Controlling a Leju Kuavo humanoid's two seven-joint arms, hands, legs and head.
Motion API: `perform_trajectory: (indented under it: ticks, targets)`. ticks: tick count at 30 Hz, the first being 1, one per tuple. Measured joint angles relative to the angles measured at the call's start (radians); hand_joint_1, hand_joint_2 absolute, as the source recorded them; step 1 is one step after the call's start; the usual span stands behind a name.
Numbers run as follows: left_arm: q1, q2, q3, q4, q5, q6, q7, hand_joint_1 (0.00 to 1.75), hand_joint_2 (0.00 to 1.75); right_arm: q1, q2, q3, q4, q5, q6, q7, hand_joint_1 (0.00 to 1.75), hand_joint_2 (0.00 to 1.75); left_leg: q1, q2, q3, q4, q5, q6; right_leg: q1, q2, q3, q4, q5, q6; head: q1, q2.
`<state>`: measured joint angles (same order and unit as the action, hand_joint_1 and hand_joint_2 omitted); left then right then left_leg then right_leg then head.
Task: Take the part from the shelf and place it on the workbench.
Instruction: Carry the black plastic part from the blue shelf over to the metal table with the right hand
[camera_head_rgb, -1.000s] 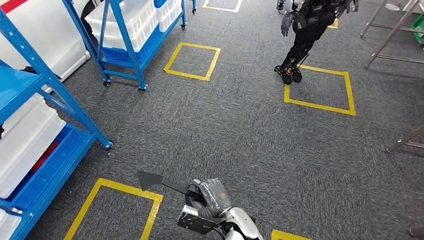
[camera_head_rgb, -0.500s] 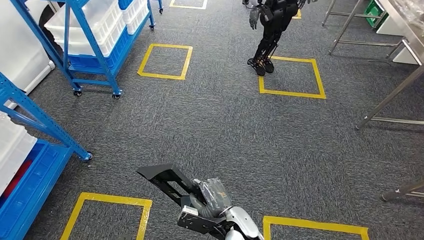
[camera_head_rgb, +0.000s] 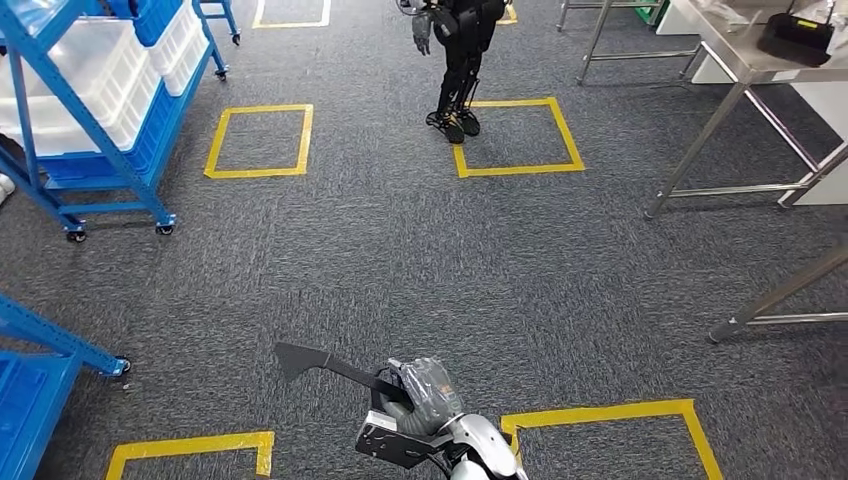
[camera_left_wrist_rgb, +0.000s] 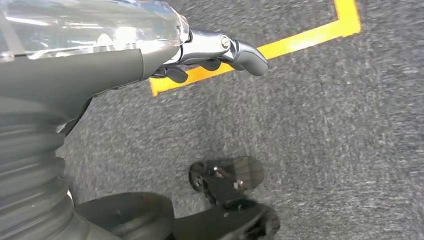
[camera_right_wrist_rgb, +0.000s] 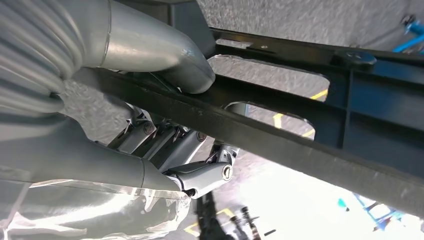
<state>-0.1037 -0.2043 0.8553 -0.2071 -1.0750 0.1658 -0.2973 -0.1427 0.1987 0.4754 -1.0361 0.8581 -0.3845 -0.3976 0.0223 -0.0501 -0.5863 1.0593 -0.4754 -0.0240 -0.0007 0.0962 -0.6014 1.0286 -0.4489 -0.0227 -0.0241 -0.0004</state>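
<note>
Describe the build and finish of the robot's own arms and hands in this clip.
The right hand has a grey ribbed cover, a thick grey thumb and a clear plastic wrap, on a silver arm with a black plate at the wrist. The left hand shows silver metal links, dark fingertips and the same clear wrap.

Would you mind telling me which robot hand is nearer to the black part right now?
Right. The right robot hand grips the black part; the left robot hand hangs over the carpet, holding nothing.
</note>
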Motion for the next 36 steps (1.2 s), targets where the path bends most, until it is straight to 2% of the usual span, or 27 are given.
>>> perform_trajectory:
  ticks: [1, 2, 3, 4, 6, 8, 9, 10, 11, 12, 13, 14, 16, 17, 19, 21, 23, 24, 25, 26, 27, 28, 29, 30, 32, 34, 36]
  targets:
    - [0.0, 0.0, 0.0, 0.0, 0.0, -0.003, 0.001, 0.0, 1.75, 0.0, 0.0, 0.0, 0.0, 0.0, 0.0, 0.0, 1.75, 1.75, 0.0, -0.013, 0.009, -0.023, 0.004, 0.004, -0.001, 0.009, -0.005, 0.004, -0.001, 0.006, 0.0, 0.0]
    - [-0.001, 0.0, 0.0, 0.0, 0.0, -0.005, 0.002, 0.0, 1.75, 0.002, 0.0, 0.0, 0.0, 0.0, -0.001, 0.0, 1.75, 1.75, -0.002, -0.012, 0.011, -0.027, 0.001, 0.01, -0.001, 0.017, -0.009, 0.005, 0.001, 0.012, 0.0, 0.0]
    - [-0.001, 0.0, 0.0, 0.0, 0.0, -0.007, 0.002, 0.0, 1.75, 0.003, -0.001, 0.0, 0.0, 0.0, -0.001, 0.0, 1.75, 1.75, -0.003, -0.004, 0.011, -0.028, 0.004, 0.018, -0.004, 0.025, -0.012, 0.003, 0.003, 0.018, 0.0, 0.0]
    - [-0.002, -0.001, 0.0, 0.0, 0.0, -0.008, 0.002, 0.0, 1.75, 0.005, -0.001, 0.0, 0.0, 0.0, -0.002, 0.0, 1.75, 1.75, -0.004, 0.006, 0.013, -0.031, 0.006, 0.025, -0.004, 0.019, -0.014, 0.007, 0.001, 0.024, 0.0, 0.0]
    - [-0.003, -0.002, 0.0, 0.0, -0.002, -0.009, 0.002, 0.0, 1.75, 0.006, -0.002, 0.0, 0.0, 0.0, -0.003, 0.0, 1.75, 1.75, -0.004, 0.028, 0.016, -0.039, 0.011, 0.04, -0.003, -0.024, -0.038, 0.057, -0.031, 0.032, 0.0, 0.0]
    - [-0.002, -0.002, 0.0, 0.0, -0.004, -0.01, 0.002, 0.0, 1.75, 0.007, -0.002, 0.0, -0.001, 0.0, -0.004, 0.001, 1.75, 1.75, -0.008, 0.051, 0.017, -0.041, 0.01, 0.048, -0.003, -0.073, -0.098, 0.179, -0.091, 0.037, 0.0, 0.0]
    - [-0.001, -0.001, 0.0, 0.0, -0.005, -0.01, 0.003, 0.0, 1.75, 0.009, -0.002, 0.0, -0.001, 0.0, -0.005, 0.003, 1.75, 1.75, -0.01, 0.064, 0.017, -0.041, 0.009, 0.05, -0.005, -0.082, -0.13, 0.241, -0.114, 0.039, 0.0, 0.0]
    - [-0.001, -0.001, 0.0, 0.0, -0.006, -0.011, 0.004, 0.0, 1.75, 0.013, -0.002, 0.0, -0.002, 0.001, -0.005, 0.005, 1.75, 1.75, -0.012, 0.077, 0.018, -0.041, 0.008, 0.051, -0.006, -0.087, -0.15, 0.279, -0.121, 0.04, 0.0, 0.0]
    - [-0.001, -0.001, 0.0, 0.0, -0.007, -0.013, 0.004, 0.0, 1.75, 0.017, -0.002, 0.0, -0.004, 0.001, -0.006, 0.008, 1.75, 1.75, -0.013, 0.089, 0.019, -0.041, 0.006, 0.051, -0.006, -0.09, -0.151, 0.279, -0.111, 0.038, 0.0, 0.0]
    - [-0.002, -0.001, 0.0, 0.0, -0.007, -0.014, 0.006, 0.0, 1.75, 0.021, -0.003, 0.0, -0.007, 0.002, -0.006, 0.012, 1.75, 1.75, -0.014, 0.1, 0.021, -0.041, 0.004, 0.05, -0.005, -0.095, -0.13, 0.239, -0.084, 0.035, 0.0, 0.0]
    - [-0.003, -0.002, 0.0, 0.0, -0.008, -0.015, 0.006, 0.0, 1.75, 0.024, -0.003, 0.0, -0.012, 0.003, -0.006, 0.014, 1.75, 1.75, -0.015, 0.11, 0.024, -0.041, 0.002, 0.049, -0.002, -0.108, -0.093, 0.169, -0.049, 0.029, 0.0, 0.0]
    - [-0.004, -0.002, 0.0, 0.0, -0.008, -0.017, 0.007, 0.0, 1.75, 0.025, -0.003, 0.0, -0.018, 0.004, -0.006, 0.016, 1.75, 1.75, -0.018, 0.12, 0.027, -0.041, -0.001, 0.047, 0.005, -0.134, -0.053, 0.095, -0.025, 0.021, 0.0, 0.0]
    - [-0.005, -0.003, 0.0, 0.0, -0.009, -0.018, 0.007, 0.0, 1.75, 0.025, -0.003, 0.0, -0.029, 0.005, -0.005, 0.018, 1.75, 1.75, -0.021, 0.138, 0.032, -0.041, -0.006, 0.039, 0.019, -0.169, -0.007, 0.006, -0.003, 0.008, 0.0, 0.0]
    - [-0.006, -0.003, 0.0, 0.0, -0.009, -0.019, 0.007, 0.0, 1.75, 0.025, -0.004, 0.0, -0.034, 0.005, -0.005, 0.019, 1.75, 1.75, -0.022, 0.147, 0.035, -0.042, -0.008, 0.034, 0.024, -0.172, -0.004, -0.004, -0.006, 0.004, 0.0, 0.0]
    - [-0.007, -0.003, 0.0, 0.0, -0.01, -0.019, 0.007, 0.0, 1.75, 0.029, -0.004, 0.0, -0.04, 0.006, -0.004, 0.019, 1.75, 1.75, -0.021, 0.16, 0.041, -0.043, -0.013, 0.024, 0.021, -0.146, -0.001, -0.013, 0.0, -0.002, 0.0, 0.0]
    - [-0.008, -0.004, 0.0, 0.0, -0.01, -0.019, 0.006, 0.0, 1.75, 0.033, -0.004, 0.0, -0.046, 0.006, -0.004, 0.019, 1.75, 1.75, -0.018, 0.124, 0.028, -0.006, -0.041, 0.015, 0.012, -0.122, 0.007, -0.027, 0.008, -0.011, 0.0, 0.0]
    - [-0.007, -0.003, 0.0, 0.0, -0.011, -0.02, 0.006, 0.0, 1.75, 0.034, -0.004, 0.0, -0.05, 0.006, -0.003, 0.02, 1.75, 1.75, -0.016, 0.072, -0.026, 0.111, -0.102, 0.009, 0.007, -0.098, 0.011, -0.032, 0.011, -0.017, 0.0, 0.0]
    - [-0.005, -0.003, 0.0, 0.0, -0.011, -0.02, 0.007, 0.0, 1.75, 0.036, -0.003, 0.0, -0.051, 0.006, -0.002, 0.02, 1.75, 1.75, -0.015, 0.062, -0.06, 0.179, -0.13, 0.007, 0.006, -0.085, 0.011, -0.031, 0.01, -0.018, 0.0, 0.0]
    - [-0.003, -0.002, 0.0, 0.0, -0.011, -0.02, 0.007, 0.0, 1.75, 0.038, -0.003, 0.0, -0.052, 0.006, -0.002, 0.02, 1.75, 1.75, -0.014, 0.059, -0.086, 0.225, -0.141, 0.005, 0.006, -0.071, 0.011, -0.03, 0.01, -0.018, 0.0, 0.0]
    - [-0.003, -0.001, 0.0, 0.0, -0.011, -0.02, 0.007, 0.0, 1.75, 0.04, -0.003, 0.0, -0.053, 0.006, -0.001, 0.02, 1.75, 1.75, -0.013, 0.058, -0.094, 0.235, -0.13, 0.003, 0.006, -0.057, 0.012, -0.029, 0.009, -0.018, 0.0, 0.0]
    - [-0.003, 0.0, 0.0, 0.0, -0.011, -0.02, 0.007, 0.0, 1.75, 0.042, -0.003, 0.0, -0.054, 0.006, -0.001, 0.021, 1.75, 1.75, -0.011, 0.056, -0.083, 0.203, -0.1, 0.002, 0.004, -0.042, 0.013, -0.026, 0.008, -0.016, 0.0, 0.0]
    - [-0.004, 0.001, 0.0, 0.0, -0.011, -0.02, 0.007, 0.0, 1.75, 0.042, -0.003, 0.0, -0.055, 0.006, -0.001, 0.021, 1.75, 1.75, -0.008, 0.048, -0.057, 0.139, -0.058, 0.0, 0.002, -0.027, 0.014, -0.021, 0.006, -0.012, 0.0, 0.0]
    - [-0.004, 0.001, 0.0, 0.0, -0.011, -0.019, 0.007, 0.0, 1.75, 0.042, -0.003, 0.0, -0.056, 0.006, -0.001, 0.021, 1.75, 1.75, -0.004, 0.026, -0.026, 0.071, -0.026, -0.001, 0.0, -0.014, 0.013, -0.015, 0.002, -0.007, 0.0, 0.0]
    - [-0.005, 0.001, 0.0, 0.0, -0.012, -0.019, 0.007, 0.0, 1.75, 0.042, -0.003, -0.001, -0.057, 0.006, -0.001, 0.021, 1.75, 1.75, -0.001, 0.004, -0.002, 0.015, -0.005, -0.001, -0.001, -0.002, 0.009, -0.007, -0.001, -0.001, 0.0, 0.0]
    - [-0.006, 0.002, -0.001, 0.0, -0.013, -0.02, 0.008, 0.0, 1.75, 0.044, -0.003, -0.001, -0.061, 0.006, 0.0, 0.021, 1.75, 1.75, -0.001, -0.022, 0.014, -0.025, 0.001, 0.007, -0.003, 0.016, -0.002, 0.001, -0.002, 0.012, 0.0, 0.0]
    - [-0.007, 0.002, -0.001, 0.0, -0.014, -0.02, 0.008, 0.0, 1.75, 0.047, -0.004, -0.001, -0.065, 0.007, 0.002, 0.022, 1.75, 1.75, -0.004, -0.004, 0.014, -0.03, 0.005, 0.022, -0.005, 0.025, -0.008, 0.002, 0.0, 0.024, 0.0, 0.0]
    - [-0.009, 0.002, -0.001, 0.0, -0.014, -0.02, 0.008, 0.0, 1.75, 0.048, -0.005, -0.001, -0.07, 0.008, 0.005, 0.022, 1.75, 1.75, -0.003, 0.017, 0.019, -0.04, 0.011, 0.037, -0.003, -0.017, -0.024, 0.032, -0.02, 0.032, 0.0, 0.0]
